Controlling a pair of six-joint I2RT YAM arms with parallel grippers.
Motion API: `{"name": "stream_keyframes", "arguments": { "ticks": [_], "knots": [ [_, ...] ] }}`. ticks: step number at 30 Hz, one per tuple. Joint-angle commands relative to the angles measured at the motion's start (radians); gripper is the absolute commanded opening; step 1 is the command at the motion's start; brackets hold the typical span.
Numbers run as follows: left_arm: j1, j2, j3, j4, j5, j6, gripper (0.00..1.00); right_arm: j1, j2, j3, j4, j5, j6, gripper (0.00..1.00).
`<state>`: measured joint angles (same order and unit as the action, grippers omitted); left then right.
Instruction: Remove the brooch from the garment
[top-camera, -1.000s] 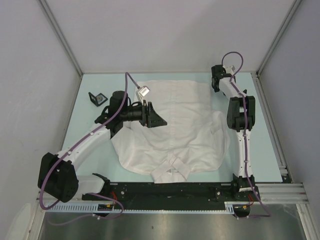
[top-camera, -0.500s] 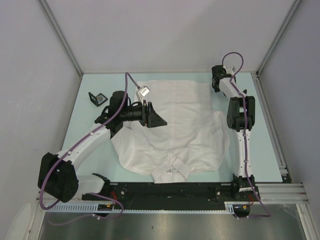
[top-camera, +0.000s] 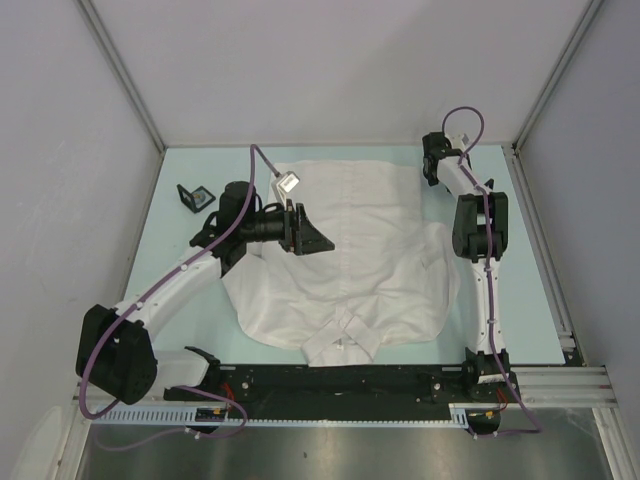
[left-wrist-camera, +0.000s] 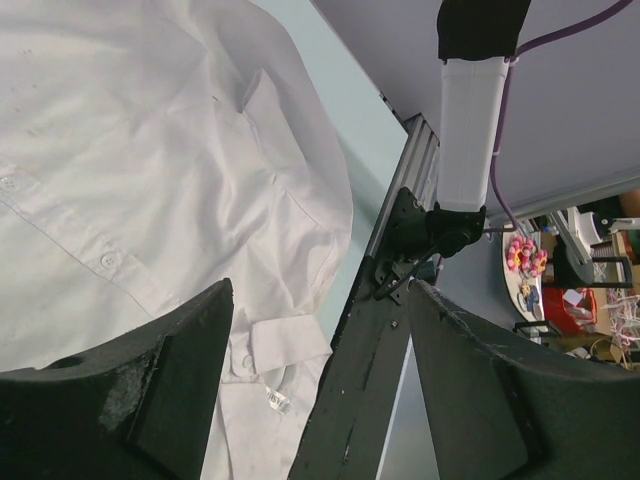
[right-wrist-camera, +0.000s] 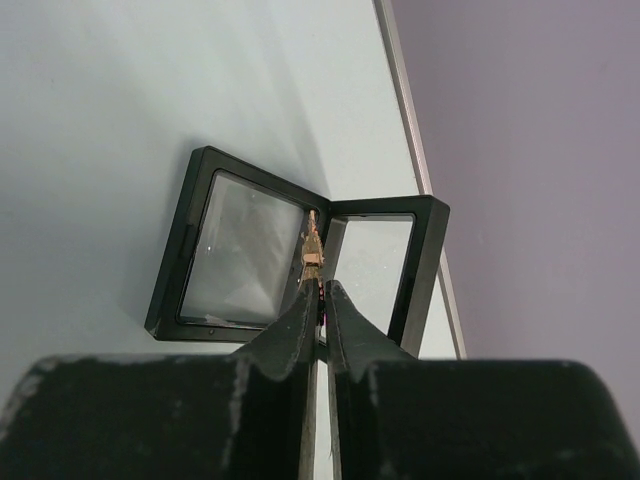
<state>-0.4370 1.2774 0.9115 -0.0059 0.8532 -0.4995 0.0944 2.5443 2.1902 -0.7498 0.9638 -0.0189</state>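
The garment (top-camera: 345, 250), a large white button-front shirt, lies spread on the pale table, collar toward the near edge; it also shows in the left wrist view (left-wrist-camera: 150, 150). My left gripper (top-camera: 318, 240) hovers over the shirt's left half with its jaws wide open and empty (left-wrist-camera: 320, 295). My right gripper (top-camera: 432, 165) is at the table's back right corner, off the shirt. In the right wrist view it (right-wrist-camera: 322, 292) is shut on a small gold brooch (right-wrist-camera: 313, 250), held just over an open black case (right-wrist-camera: 240, 260) with clear panels.
A second small black open case (top-camera: 196, 197) stands on the table at the back left. A metal rail (top-camera: 540, 250) runs along the table's right edge. Grey walls close in the back and both sides.
The right arm has shifted very slightly at the back right corner. The left arm and the shirt have not moved.
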Motion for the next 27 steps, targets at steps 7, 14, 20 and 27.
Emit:
{"name": "stream_keyframes", "arguments": {
  "ticks": [7,14,20,27],
  "knots": [
    [0.007,0.008,-0.005,0.046,0.035,-0.013,0.75,0.005,0.030,0.095,-0.023,-0.025,0.011,0.20],
    [0.009,0.011,-0.011,0.043,0.037,-0.010,0.75,0.031,0.016,0.174,-0.074,-0.118,0.040,0.36],
    [0.026,0.048,-0.020,0.069,0.070,-0.034,0.75,0.060,-0.090,0.160,-0.118,-0.207,0.106,0.48],
    [0.026,0.020,0.006,-0.046,-0.037,0.068,0.77,0.203,-0.489,-0.141,-0.191,-0.436,0.275,0.60]
  ]
}}
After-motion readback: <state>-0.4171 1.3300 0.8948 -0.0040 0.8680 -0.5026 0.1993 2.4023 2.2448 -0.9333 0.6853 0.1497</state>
